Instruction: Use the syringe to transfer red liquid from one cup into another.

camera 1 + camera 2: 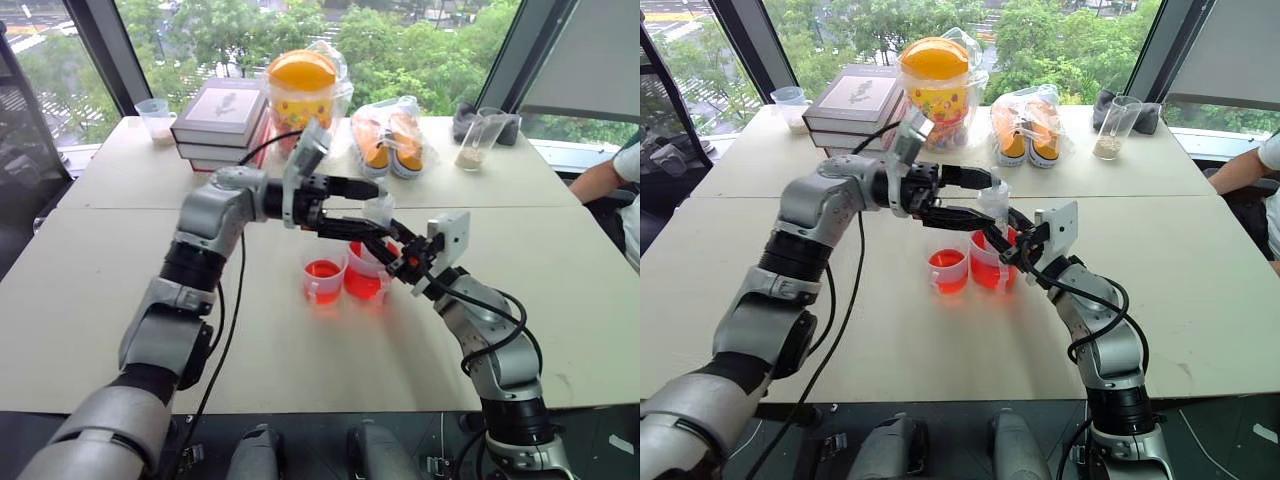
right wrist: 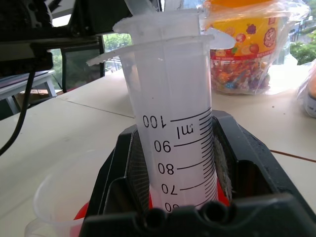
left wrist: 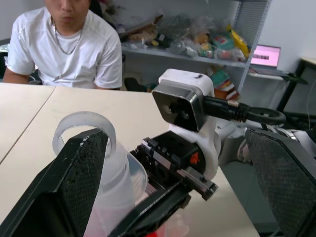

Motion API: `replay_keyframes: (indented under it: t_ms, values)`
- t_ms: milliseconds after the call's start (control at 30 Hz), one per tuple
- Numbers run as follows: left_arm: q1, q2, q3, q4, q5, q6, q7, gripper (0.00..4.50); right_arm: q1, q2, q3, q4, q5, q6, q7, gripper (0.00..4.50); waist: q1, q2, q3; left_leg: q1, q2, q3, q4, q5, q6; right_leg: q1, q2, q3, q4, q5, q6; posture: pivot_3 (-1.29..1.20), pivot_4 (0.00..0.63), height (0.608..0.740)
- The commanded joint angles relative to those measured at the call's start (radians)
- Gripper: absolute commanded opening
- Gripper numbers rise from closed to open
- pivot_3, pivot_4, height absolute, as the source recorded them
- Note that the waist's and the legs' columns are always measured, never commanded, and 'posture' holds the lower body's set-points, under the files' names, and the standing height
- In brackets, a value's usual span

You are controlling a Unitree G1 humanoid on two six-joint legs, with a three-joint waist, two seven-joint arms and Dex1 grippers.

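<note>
So the right gripper (image 1: 398, 262) is pinching the syringe (image 2: 173, 133) upright over the taller cup (image 1: 366, 272), red liquid (image 1: 362, 285) inside. Left gripper (image 1: 372, 210) is spread wide around the syringe's top, just above that cup.

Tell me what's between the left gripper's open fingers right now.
The syringe's plunger top sits between the left gripper's open fingers, seen in the left wrist view; the right gripper grips its barrel.

The large clear plastic syringe (image 2: 175, 123) looks smooth and frosted — the black gripper pads (image 3: 81, 173) rough, the pale tabletop (image 1: 100, 280) matt.
</note>
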Motion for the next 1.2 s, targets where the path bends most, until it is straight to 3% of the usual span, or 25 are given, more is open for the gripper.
replay_keyframes:
  t_ms: [33,267,1200]
  values:
    - [-0.044,-0.025,0.011,0.000,-0.001,-0.015,-0.002,3.28,-0.009,-0.009,0.004,-0.072,0.014,-0.002,-0.003,1.40,-0.002,0.000,0.000,0.000,0.000,0.000,0.000,0.000,0.000,0.000,0.000,0.000,0.000,0.000,0.000,0.00,0.150,0.740]
    - [-0.044,-0.028,0.020,-0.014,0.010,-0.013,-0.002,0.04,-0.003,-0.015,0.008,-0.085,0.028,0.027,-0.004,1.40,-0.001,0.000,0.000,0.000,0.000,-0.001,0.000,0.000,0.000,0.000,0.001,0.000,0.000,0.000,0.000,0.00,0.150,0.740]
    - [-0.192,-0.008,0.152,0.053,-0.028,-0.064,0.062,0.04,0.017,-0.044,0.047,-0.003,0.016,0.059,0.015,1.40,0.000,0.000,0.000,0.000,0.000,-0.001,0.000,0.000,0.000,0.000,0.000,0.000,0.000,0.000,0.000,0.00,0.150,0.740]
